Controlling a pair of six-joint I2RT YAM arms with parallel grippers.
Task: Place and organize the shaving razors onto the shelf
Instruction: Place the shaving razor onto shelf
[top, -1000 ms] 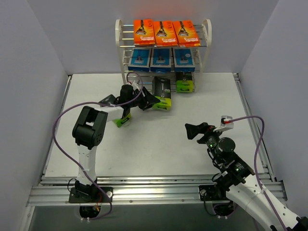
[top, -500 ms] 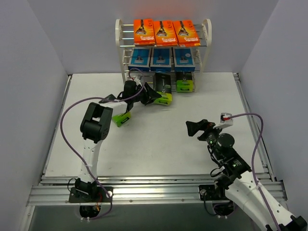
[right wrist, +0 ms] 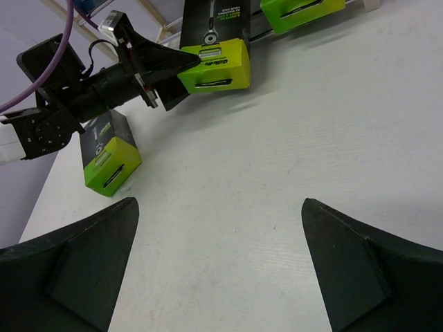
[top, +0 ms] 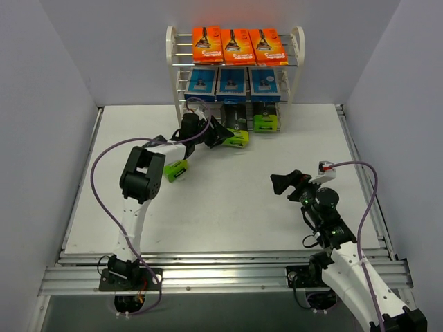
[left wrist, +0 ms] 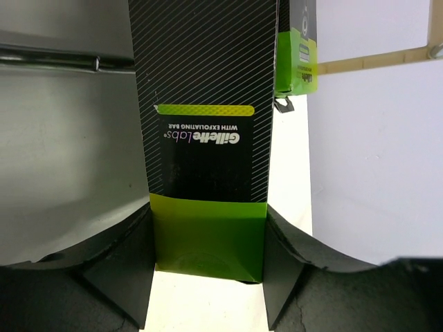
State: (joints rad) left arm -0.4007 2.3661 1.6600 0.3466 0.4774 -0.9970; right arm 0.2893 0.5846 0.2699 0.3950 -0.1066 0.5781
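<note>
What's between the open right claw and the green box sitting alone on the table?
Just bare table between the right claw and that green box, shown in the right wrist view.

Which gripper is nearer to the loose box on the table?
Left. The left gripper, holding a second box, is just beyond the loose box toward the shelf; the open right gripper is far off to its right.

The top external camera looks down from above and behind both arm bases toward the shelf (top: pixel 234 69). The left wrist camera sits tight behind the left gripper (left wrist: pixel 208 207), and the black-and-lime Gillette Labs box (left wrist: pixel 208 138) between its fingers fills the frame. The right wrist camera looks low beyond the right gripper (right wrist: pixel 218 204), sharing that box from farther off.
</note>
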